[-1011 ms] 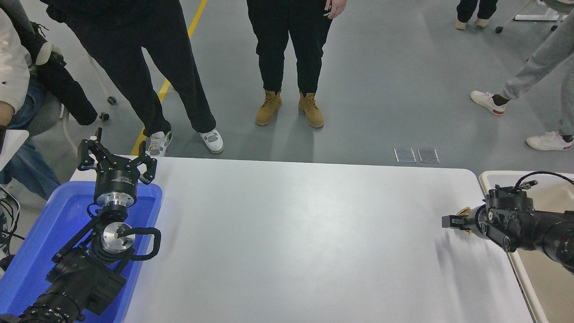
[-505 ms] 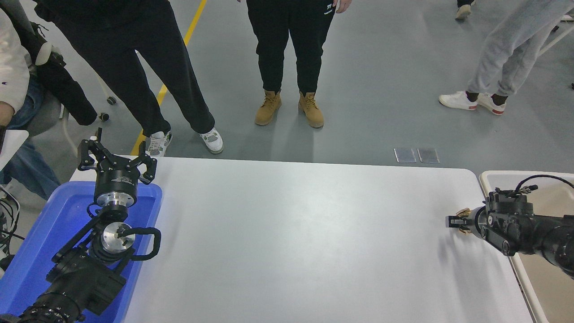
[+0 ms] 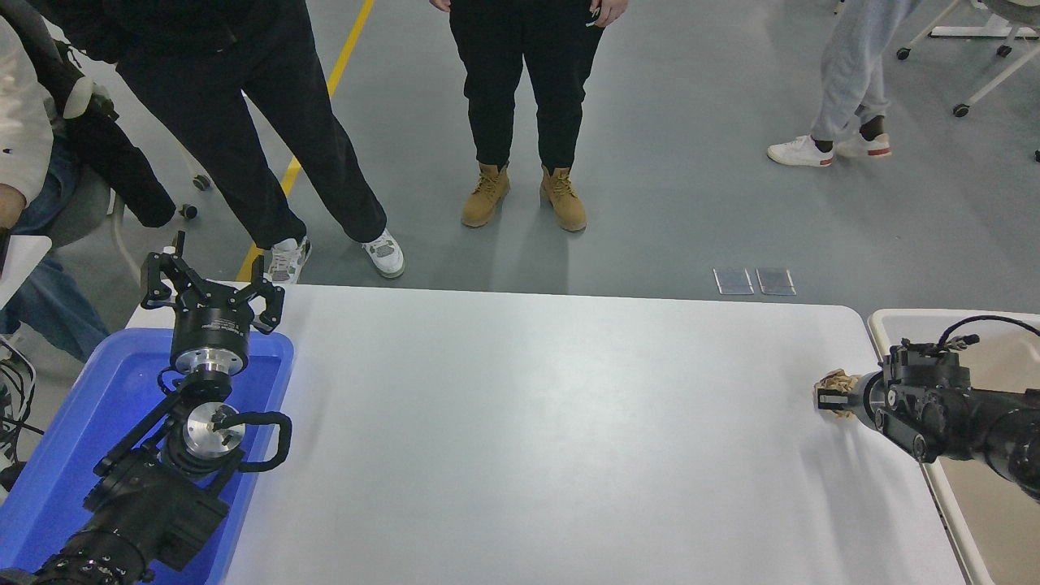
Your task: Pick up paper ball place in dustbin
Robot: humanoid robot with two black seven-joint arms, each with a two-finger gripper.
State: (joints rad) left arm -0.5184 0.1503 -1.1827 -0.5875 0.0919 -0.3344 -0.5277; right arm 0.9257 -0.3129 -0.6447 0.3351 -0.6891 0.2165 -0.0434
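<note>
Right tool [image 3: 830, 400] clamped, left tool [image 3: 213, 286] spread.

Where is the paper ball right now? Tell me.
In the head view, the paper ball sits in the right pincer, over the table's right end, just short of the dustbin rim.

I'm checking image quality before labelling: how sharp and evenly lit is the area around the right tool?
Head view: the right tool and the paper ball it grips look slightly soft but readable; a faint smeared shadow falls on the white table just below them; the tabletop shows a broad, mild sheen mid-table, no harsh glare; the dustbin rim is evenly lit.
</note>
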